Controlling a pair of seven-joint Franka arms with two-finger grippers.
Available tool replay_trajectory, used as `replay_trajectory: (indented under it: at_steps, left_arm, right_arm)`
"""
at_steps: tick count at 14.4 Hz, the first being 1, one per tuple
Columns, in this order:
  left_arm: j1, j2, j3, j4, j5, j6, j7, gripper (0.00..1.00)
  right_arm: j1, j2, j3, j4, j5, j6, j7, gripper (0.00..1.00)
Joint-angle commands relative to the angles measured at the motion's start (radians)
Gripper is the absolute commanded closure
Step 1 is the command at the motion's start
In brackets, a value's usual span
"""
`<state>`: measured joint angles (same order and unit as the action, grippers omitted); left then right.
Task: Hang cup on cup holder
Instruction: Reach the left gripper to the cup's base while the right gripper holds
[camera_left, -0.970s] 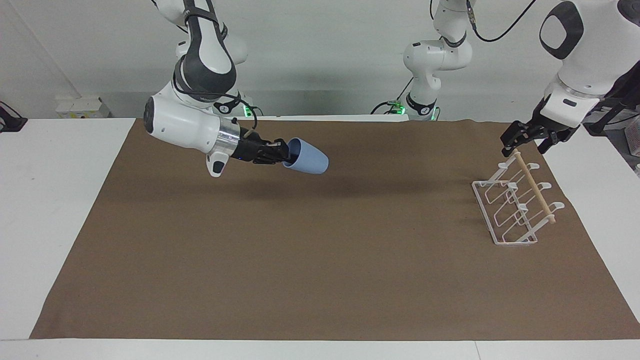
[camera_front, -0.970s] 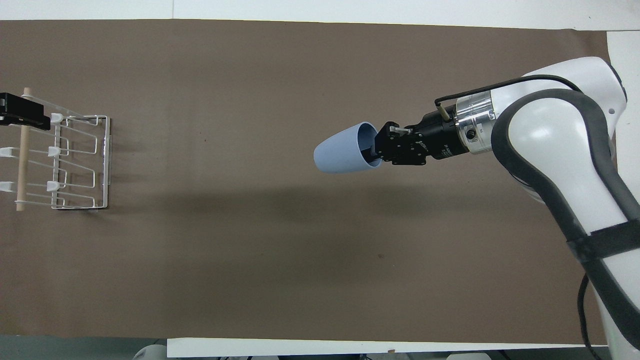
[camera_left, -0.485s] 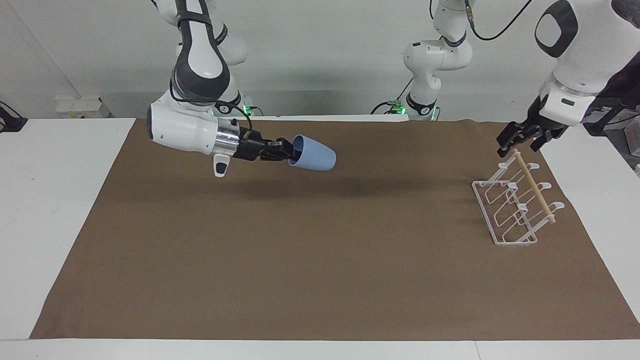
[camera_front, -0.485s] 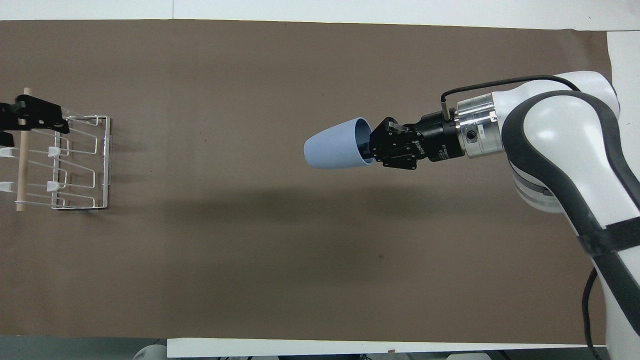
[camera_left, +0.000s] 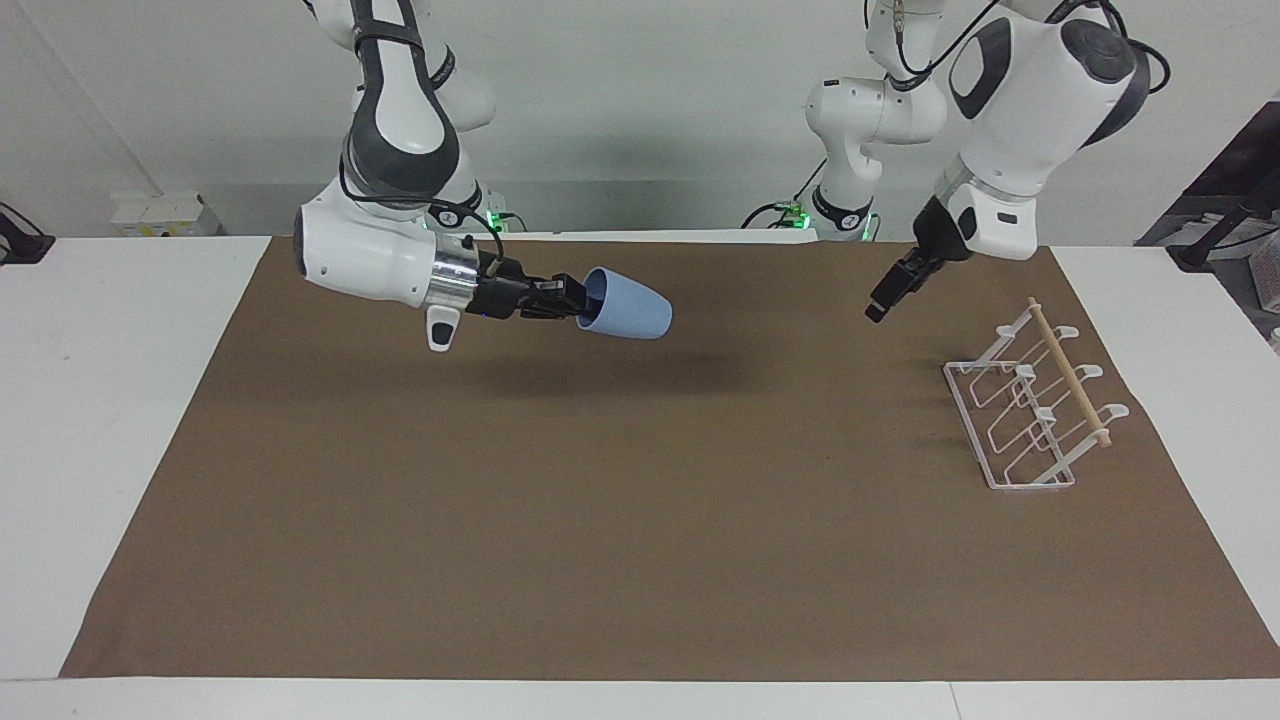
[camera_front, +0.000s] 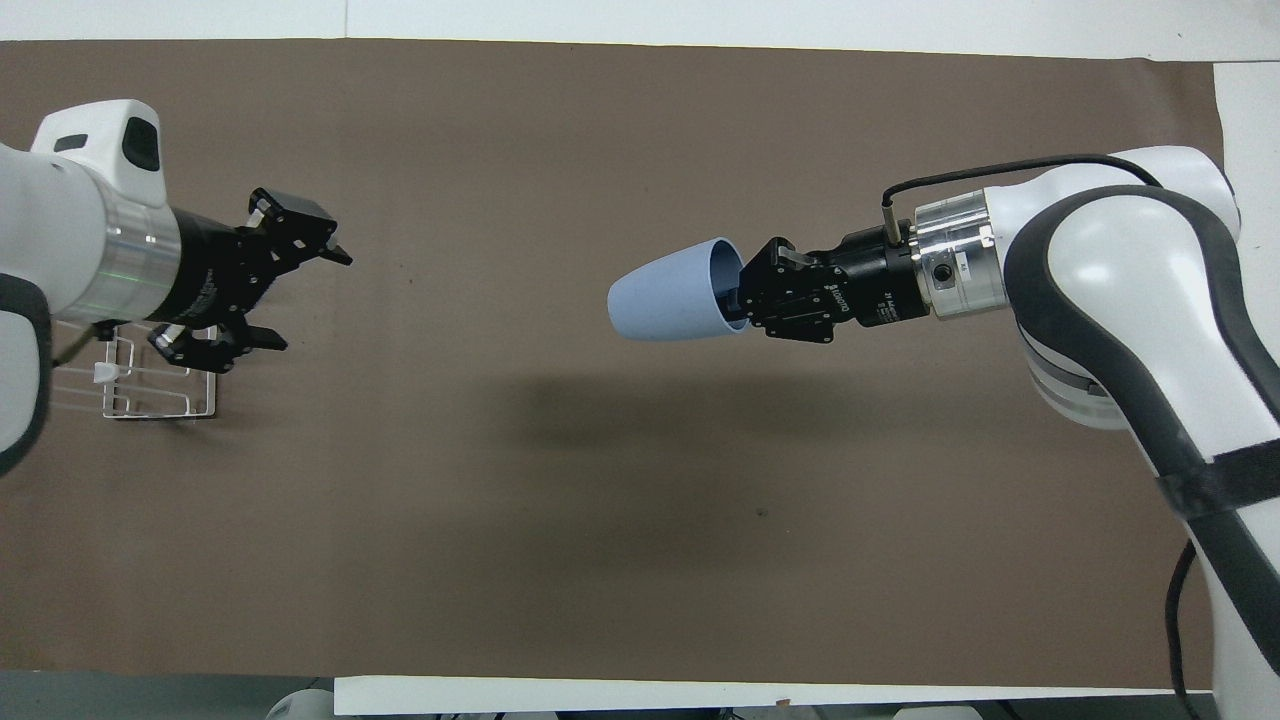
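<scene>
Above the brown mat's middle, the right gripper (camera_left: 568, 300) clamps the small light-blue plastic cup (camera_left: 625, 307) by its rim, sideways; light, rigid, likely slippery. The left gripper (camera_front: 270, 275) hangs spread beside the white wire cup holder (camera_left: 1030, 405) near the left arm's edge.

Both arms have glossy white shells with dark grey bands at the joints. Each wrist ends in a silver metal ring, then a black gripper. Thin black cables trail along them; small print, seemingly white, marks one wrist.

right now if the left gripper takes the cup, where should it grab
Probably the narrow closed base of the cup, coming from the rack's end: it lies sideways in the air, base toward the open left gripper, and the right gripper already occupies its rim.
</scene>
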<state>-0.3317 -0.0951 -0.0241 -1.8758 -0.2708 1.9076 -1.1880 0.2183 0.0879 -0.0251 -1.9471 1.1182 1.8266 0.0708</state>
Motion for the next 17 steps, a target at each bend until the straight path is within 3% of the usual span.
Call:
replay_trajectory:
  at_steps: [1,3,6,17]
  left_arm:
    - [-0.042,-0.022,0.012,-0.037,-0.097,0.067,-0.236,0.00]
    - [-0.082,-0.005,0.013,-0.045,-0.183,0.129,-0.339,0.00]
    - [-0.171,0.026,0.012,-0.063,-0.208,0.237,-0.539,0.00]
    - [-0.332,0.086,0.010,-0.057,-0.265,0.332,-0.729,0.01]
  right_arm:
    - [0.009,-0.030,-0.001,-0.035,0.023,0.005,0.012,1.00]
    - [0.009,-0.030,0.001,-0.035,0.023,0.005,0.012,1.00]
    - [0.030,-0.037,-0.001,-0.053,0.023,0.034,0.044,1.00]
    - [0.046,-0.037,0.001,-0.056,0.023,0.049,0.049,1.00]
